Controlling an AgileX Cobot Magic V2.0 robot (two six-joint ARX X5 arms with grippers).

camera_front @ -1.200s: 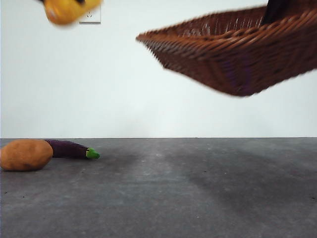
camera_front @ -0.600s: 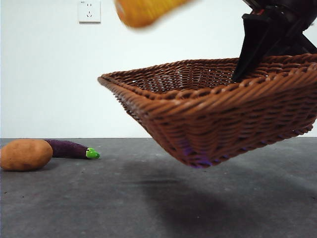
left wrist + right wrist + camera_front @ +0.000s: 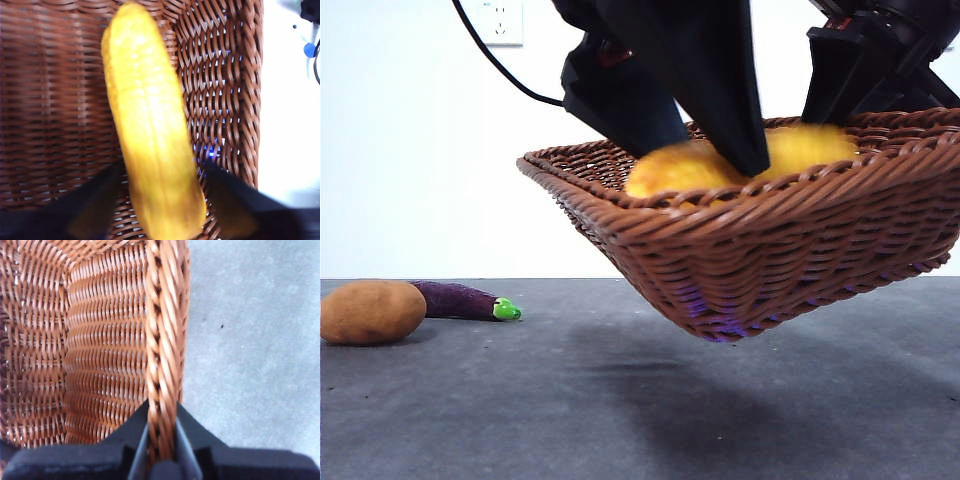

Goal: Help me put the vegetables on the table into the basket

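Note:
The brown wicker basket point(image 3: 770, 250) hangs tilted above the table point(image 3: 620, 420), held by my right gripper point(image 3: 825, 115), which is shut on its braided rim point(image 3: 162, 440). The yellow corn cob point(image 3: 800, 148) lies blurred inside the basket, under my left gripper point(image 3: 710, 160). In the left wrist view the corn point(image 3: 150, 125) sits between the spread jaws of the left gripper point(image 3: 162, 200), over the basket's woven floor point(image 3: 50, 100). The brown potato point(image 3: 372, 312) and the purple eggplant point(image 3: 460, 300) lie on the table at the far left.
A white wall socket point(image 3: 500, 20) is on the wall behind. A black cable point(image 3: 495, 60) runs from the left arm. The basket casts a shadow on the table beneath it.
The left gripper has come down into the basket with the corn, which now lies inside it. The basket stays where it was half a second ago. Potato and eggplant have not moved.

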